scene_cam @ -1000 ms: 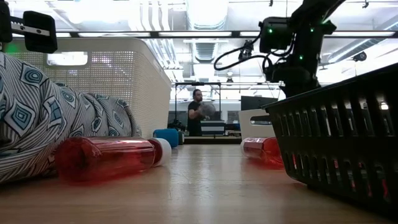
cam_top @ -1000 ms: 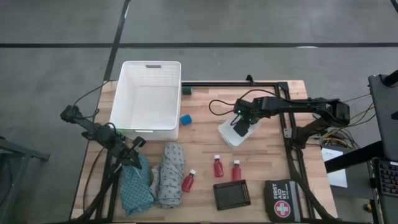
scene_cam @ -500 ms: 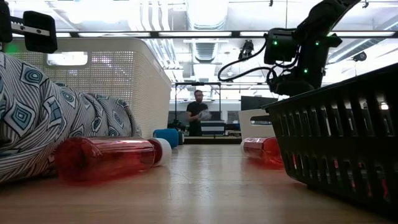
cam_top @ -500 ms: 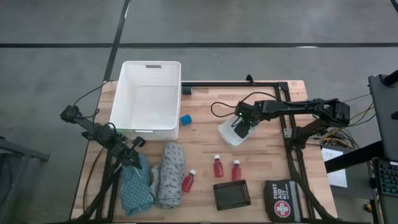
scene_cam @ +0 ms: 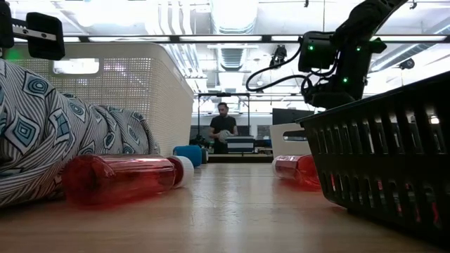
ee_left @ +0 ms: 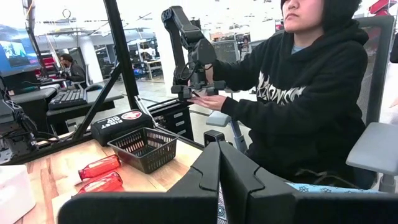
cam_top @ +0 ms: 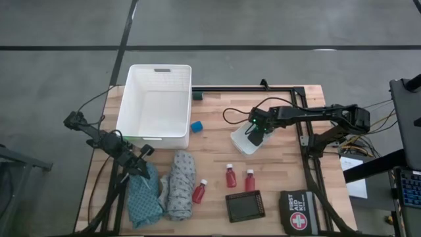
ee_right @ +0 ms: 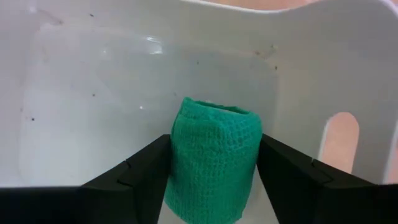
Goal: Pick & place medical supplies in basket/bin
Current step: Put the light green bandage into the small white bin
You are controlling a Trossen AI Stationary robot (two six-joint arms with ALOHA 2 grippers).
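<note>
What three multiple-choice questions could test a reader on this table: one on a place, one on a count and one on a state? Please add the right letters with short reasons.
1. Where is the green roll?
A. in the big white basket
B. in the small white tray
C. on the black pouch

2. How many red bottles are there?
A. two
B. three
C. five

3. In what state is the left gripper?
A. shut
B. wide open
C. holding a bottle

Answers:
1 B: the right wrist view shows the roll standing inside low white walls, and the right gripper is at that tray.
2 B: the high view shows three, all around the middle of the table.
3 A: its own wrist view shows the two dark fingers pressed together.
</note>
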